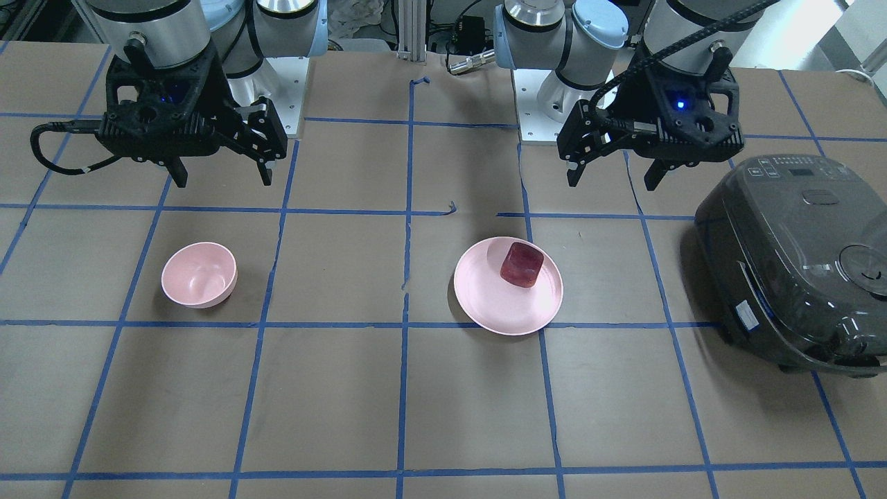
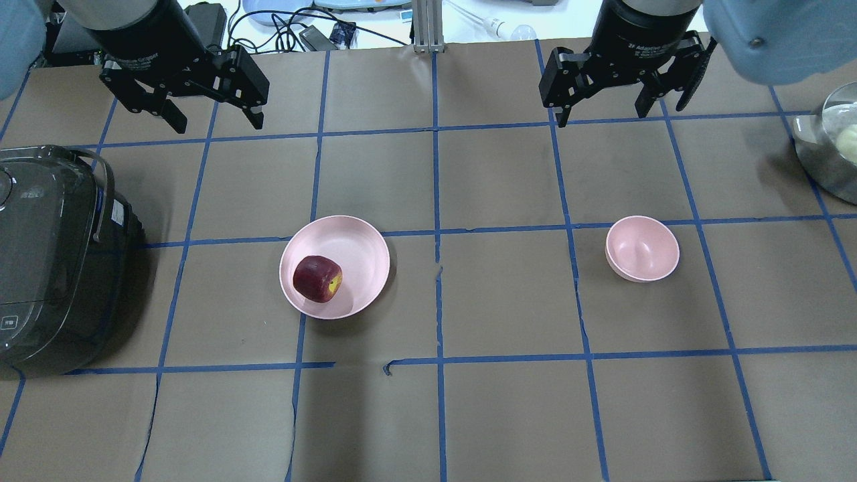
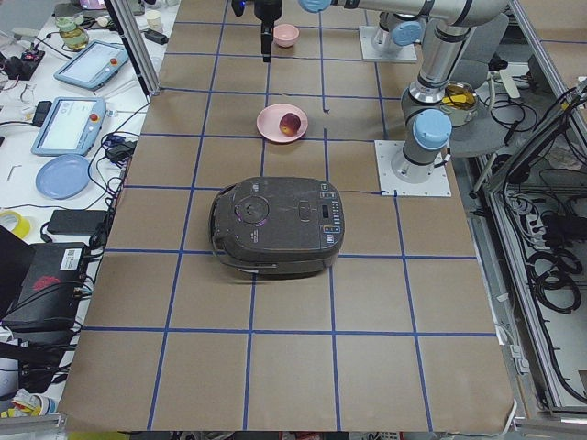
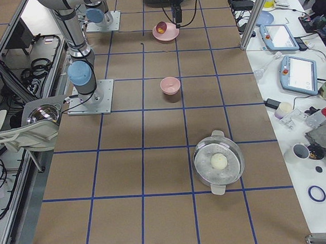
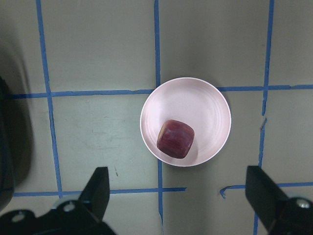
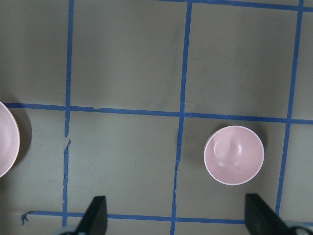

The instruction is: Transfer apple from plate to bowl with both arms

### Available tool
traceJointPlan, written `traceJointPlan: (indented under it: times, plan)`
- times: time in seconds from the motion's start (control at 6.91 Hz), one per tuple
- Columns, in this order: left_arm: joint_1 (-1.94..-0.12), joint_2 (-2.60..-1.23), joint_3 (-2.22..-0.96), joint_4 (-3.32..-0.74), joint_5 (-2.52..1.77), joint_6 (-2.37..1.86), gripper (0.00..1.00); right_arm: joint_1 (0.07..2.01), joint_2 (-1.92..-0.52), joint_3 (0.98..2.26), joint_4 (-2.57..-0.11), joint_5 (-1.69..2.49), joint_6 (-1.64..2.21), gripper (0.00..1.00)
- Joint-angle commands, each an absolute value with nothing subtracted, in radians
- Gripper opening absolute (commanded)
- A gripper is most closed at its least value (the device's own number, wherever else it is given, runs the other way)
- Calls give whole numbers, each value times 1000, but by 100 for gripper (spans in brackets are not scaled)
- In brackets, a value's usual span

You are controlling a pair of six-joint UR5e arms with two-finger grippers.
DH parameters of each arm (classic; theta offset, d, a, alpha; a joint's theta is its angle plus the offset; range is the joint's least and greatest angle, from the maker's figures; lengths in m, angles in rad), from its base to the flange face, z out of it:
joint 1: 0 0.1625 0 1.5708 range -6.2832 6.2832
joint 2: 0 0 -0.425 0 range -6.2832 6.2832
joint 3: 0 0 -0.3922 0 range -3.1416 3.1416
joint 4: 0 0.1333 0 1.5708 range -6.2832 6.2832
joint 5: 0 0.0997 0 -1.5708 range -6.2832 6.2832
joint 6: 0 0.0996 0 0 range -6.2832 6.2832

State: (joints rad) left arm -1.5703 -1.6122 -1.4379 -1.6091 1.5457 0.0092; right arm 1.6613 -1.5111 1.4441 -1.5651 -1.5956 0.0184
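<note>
The dark red apple lies on the wide pink plate, on the half of it nearer the robot. The small pink bowl stands empty, well apart on the robot's right. My left gripper is open and empty, high above the plate. My right gripper is open and empty, high above the table between the plate and the bowl.
A dark grey rice cooker stands on the robot's far left, beside the plate. A steel pot with a pale ball in it stands at the far right. Blue tape lines grid the brown table.
</note>
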Motion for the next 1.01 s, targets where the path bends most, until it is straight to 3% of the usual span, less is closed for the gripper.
traceJointPlan:
  times: [0.0, 0.87]
  plan:
    - [-1572, -1611, -1437, -1609, 1546, 9, 100, 1661, -1511, 1443, -1565, -1595, 18, 100]
    - [-1572, -1606, -1440, -1609, 1537, 9, 100, 1661, -1509, 1443, -1566, -1598, 17, 100]
